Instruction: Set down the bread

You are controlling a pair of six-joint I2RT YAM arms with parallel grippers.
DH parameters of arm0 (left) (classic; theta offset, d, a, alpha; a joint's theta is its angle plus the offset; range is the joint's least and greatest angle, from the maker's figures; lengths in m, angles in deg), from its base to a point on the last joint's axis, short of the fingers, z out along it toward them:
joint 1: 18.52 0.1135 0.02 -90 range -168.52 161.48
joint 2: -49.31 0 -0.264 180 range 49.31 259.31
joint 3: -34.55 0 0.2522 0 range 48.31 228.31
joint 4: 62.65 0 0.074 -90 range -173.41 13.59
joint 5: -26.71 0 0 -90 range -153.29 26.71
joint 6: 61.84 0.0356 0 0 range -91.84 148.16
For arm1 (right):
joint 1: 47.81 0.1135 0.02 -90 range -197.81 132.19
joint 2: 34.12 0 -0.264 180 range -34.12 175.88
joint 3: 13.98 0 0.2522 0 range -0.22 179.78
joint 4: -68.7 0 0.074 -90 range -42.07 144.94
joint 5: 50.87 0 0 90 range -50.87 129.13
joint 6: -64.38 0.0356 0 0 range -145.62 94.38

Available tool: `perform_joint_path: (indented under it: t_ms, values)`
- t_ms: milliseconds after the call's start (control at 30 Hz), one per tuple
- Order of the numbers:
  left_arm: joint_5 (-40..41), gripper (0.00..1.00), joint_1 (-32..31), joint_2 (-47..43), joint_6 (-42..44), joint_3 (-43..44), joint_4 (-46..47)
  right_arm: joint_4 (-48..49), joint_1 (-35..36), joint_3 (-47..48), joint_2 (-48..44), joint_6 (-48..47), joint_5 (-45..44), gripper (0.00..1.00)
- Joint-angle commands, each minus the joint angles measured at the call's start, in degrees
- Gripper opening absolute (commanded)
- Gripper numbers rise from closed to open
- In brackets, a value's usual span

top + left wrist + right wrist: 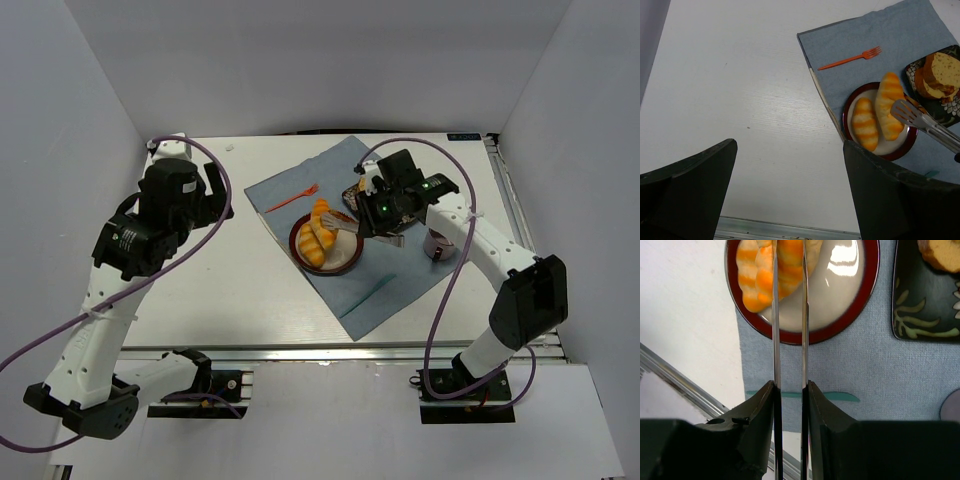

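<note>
Two ridged croissant-shaped rolls lie side by side on a round red-rimmed plate (349, 263) on the blue cloth. In the left wrist view one roll (864, 123) is on the left and the other (888, 102) on the right. My right gripper (790, 390) is shut on metal tongs (775, 330), whose arms straddle the darker orange roll (790, 260); the paler roll (747, 270) lies beside it. The tong tips (904, 110) rest at that roll; I cannot tell whether they squeeze it. My left gripper (790, 190) is open and empty over bare table, left of the cloth.
An orange fork (292, 199) lies on the blue cloth (400, 270) behind the plate. A dark square dish (952, 107) with stacked brown-crusted yellow slices sits right of the plate. A teal utensil (840, 396) lies near the cloth's front edge. A purple cup (437, 243) stands right.
</note>
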Motion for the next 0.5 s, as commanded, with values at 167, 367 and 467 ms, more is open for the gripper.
perform_joint_path:
  t_ms: [167,367,467]
  values:
    - [0.85,0.98,-0.19,0.47,-0.53,1.51,0.45,0.14,0.26,-2.71,-0.32,-3.11,-2.85,0.26]
    - [0.15,0.98,-0.27,1.09,-0.53,1.17,1.15,-0.12,0.44,-3.86,-0.41,-3.2,-2.76,0.29]
    - [0.06,0.98,-0.19,0.91,-0.71,0.81,1.33,-0.21,0.44,-3.77,-0.67,-3.2,-3.11,0.36]
